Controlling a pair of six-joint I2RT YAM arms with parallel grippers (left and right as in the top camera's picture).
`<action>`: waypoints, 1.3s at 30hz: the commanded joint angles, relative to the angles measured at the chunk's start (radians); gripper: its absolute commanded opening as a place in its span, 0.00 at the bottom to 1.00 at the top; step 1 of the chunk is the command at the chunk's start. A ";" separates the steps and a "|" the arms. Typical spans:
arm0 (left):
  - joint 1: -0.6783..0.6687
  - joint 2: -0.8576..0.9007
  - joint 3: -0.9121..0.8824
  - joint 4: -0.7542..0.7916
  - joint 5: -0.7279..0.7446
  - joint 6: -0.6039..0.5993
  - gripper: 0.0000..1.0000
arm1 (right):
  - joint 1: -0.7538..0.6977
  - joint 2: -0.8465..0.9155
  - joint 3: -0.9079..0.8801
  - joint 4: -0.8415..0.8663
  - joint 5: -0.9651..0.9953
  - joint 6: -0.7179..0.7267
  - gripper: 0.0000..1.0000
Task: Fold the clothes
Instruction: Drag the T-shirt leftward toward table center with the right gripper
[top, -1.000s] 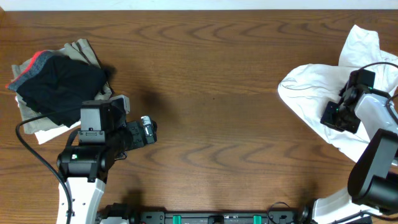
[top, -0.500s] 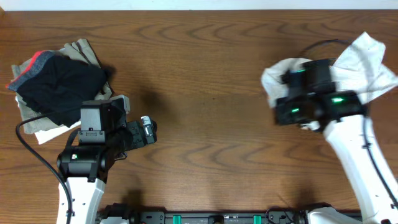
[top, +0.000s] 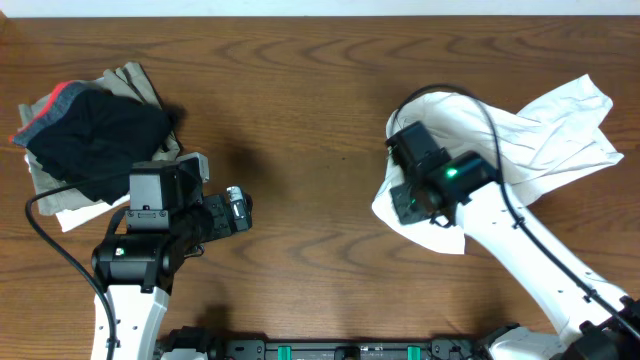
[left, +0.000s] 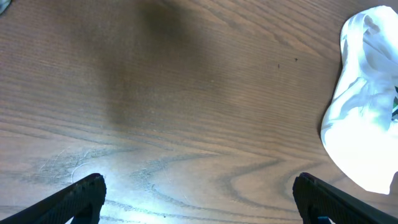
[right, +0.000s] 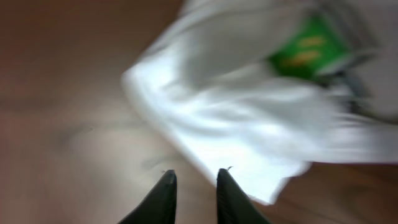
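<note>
The clothes, a white wrinkled garment (top: 545, 130) with a green and dark print, lie spread on the right half of the wooden table (top: 320, 90). My right gripper (top: 410, 155) hovers over the garment's left end. In the blurred right wrist view its fingertips (right: 166, 186) stand slightly apart, and the gripper (right: 194, 185) is open over bare wood with nothing between them. The white cloth (right: 242, 124) lies just beyond and to the right of them. My left gripper (top: 238, 208) is wide open (left: 201, 199) above bare table at the left, far from the white cloth (left: 367, 118).
A black garment with a red and grey band (top: 95, 130) lies on a khaki-grey one (top: 135, 80) at the far left, beside the left arm. The right arm's black cable (top: 450, 95) loops over the white cloth.
My right arm swung left from the far right edge, dragging the white garment toward the middle and stretching it out. Its jaws have parted off the cloth. The left arm has not moved.
</note>
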 joint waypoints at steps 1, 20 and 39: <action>0.005 0.002 0.018 0.000 -0.005 -0.010 0.98 | -0.086 -0.011 -0.001 0.042 0.102 0.055 0.25; 0.005 0.002 0.018 0.000 -0.005 -0.010 0.98 | -0.280 0.346 -0.003 0.103 -0.072 -0.180 0.39; 0.005 0.002 0.018 0.001 -0.006 -0.010 0.98 | -0.042 -0.077 -0.002 -0.161 -0.454 -0.369 0.01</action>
